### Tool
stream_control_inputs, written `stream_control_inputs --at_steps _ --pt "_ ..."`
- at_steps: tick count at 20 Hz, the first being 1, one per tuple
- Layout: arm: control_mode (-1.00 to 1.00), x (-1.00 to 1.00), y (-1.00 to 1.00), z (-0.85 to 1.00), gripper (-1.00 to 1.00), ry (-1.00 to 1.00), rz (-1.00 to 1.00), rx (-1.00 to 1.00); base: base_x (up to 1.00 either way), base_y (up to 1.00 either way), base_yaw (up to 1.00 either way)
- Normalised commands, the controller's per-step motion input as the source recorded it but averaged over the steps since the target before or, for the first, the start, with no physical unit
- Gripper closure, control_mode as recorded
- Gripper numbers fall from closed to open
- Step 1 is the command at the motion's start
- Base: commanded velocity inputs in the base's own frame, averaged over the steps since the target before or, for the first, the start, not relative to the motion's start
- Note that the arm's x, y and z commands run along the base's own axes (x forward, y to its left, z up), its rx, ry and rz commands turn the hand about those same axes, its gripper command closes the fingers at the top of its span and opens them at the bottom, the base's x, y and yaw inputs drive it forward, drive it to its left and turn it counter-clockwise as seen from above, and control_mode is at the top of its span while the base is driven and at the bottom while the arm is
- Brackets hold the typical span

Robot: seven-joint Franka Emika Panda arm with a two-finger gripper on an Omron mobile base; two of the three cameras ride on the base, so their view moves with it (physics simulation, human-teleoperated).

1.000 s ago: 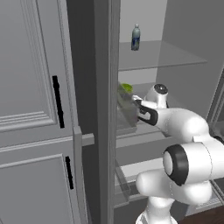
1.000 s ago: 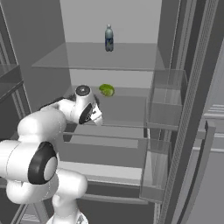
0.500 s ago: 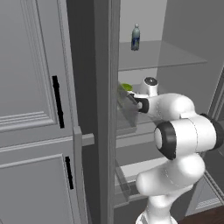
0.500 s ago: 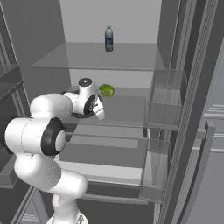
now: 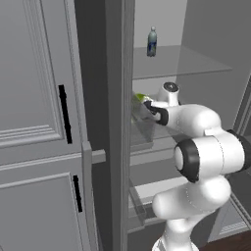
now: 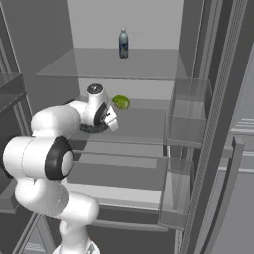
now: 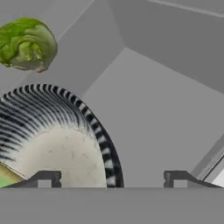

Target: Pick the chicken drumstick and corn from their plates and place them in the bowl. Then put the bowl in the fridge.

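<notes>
- Bowl [image 7: 57, 144] sits on the middle fridge shelf [image 6: 144, 124]; dark ribbed rim, pale speckled inside.
- In the hand view, a bit of yellow-green corn [image 7: 8, 177] shows inside the bowl at its lower left edge.
- From the right base view, the bowl's dark rim [image 6: 94, 129] peeks out just under the white wrist.
- Hand [image 7: 113, 178] is above the bowl's right rim, fingers spread wide, gripping nothing; left fingertip [image 7: 43, 178] is over the bowl's inside, the right one over bare shelf.
- Hand [image 6: 110, 117] reaches into the fridge at middle shelf level.
- Green leafy vegetable [image 6: 120, 102] lies on the same shelf, near the bowl but apart from it, towards the back.
- Water bottle [image 6: 123, 43] stands upright on the upper glass shelf, well apart from the bowl.
- Fridge [image 5: 206, 29] stands open; grey inside, clear bins [image 6: 187, 119] on the right side.
- Closed grey panelled door with black bar handles [image 5: 63, 113] stands left of the opening.
- Drumstick: cannot tell, bowl contents mostly hidden.
</notes>
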Motion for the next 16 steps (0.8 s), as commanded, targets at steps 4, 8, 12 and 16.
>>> stream_control_inputs --at_steps 4,8,12,16 --pt "-1.00 -0.56 -0.03 0.71 -1.00 -0.51 0.00 0.03 0.00 0.00 0.00" --pt "-1.00 -0.91 -0.16 0.97 -1.00 -0.67 0.00 0.06 0.00 0.00 0.00" --pt "-1.00 -1.00 -0.25 1.00 -1.00 -0.62 0.00 0.13 0.00 0.00 0.00" --pt "-1.00 -1.00 -0.41 1.00 -1.00 -0.51 0.02 0.18 0.00 0.00 0.00"
